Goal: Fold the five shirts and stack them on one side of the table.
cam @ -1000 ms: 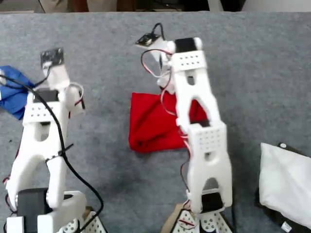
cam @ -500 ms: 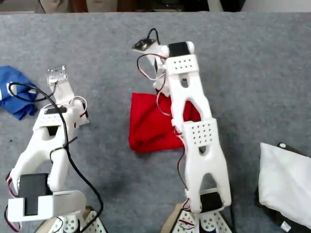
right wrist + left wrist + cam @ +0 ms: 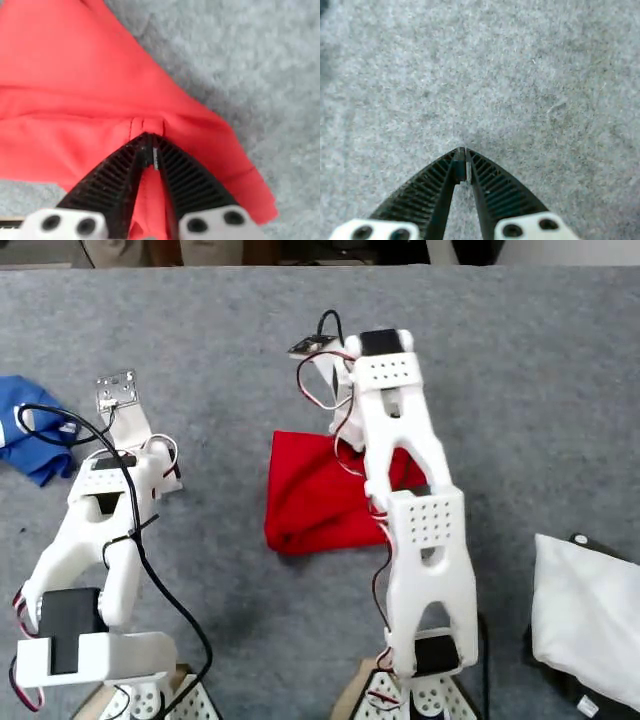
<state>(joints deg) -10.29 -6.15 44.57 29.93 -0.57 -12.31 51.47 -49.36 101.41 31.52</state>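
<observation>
Left tool (image 3: 461,172) has withdrawn, shut and empty; right tool (image 3: 148,150) is shut over the roughly folded red shirt (image 3: 310,500). Left of it the blue shirt (image 3: 30,455) lies crumpled; right of it the white shirt (image 3: 585,615) looks folded.

A robotics lab bench. White left arm (image 3: 95,530) and right arm (image 3: 415,510), wires exposed, on grey felt worktop (image 3: 520,370).
</observation>
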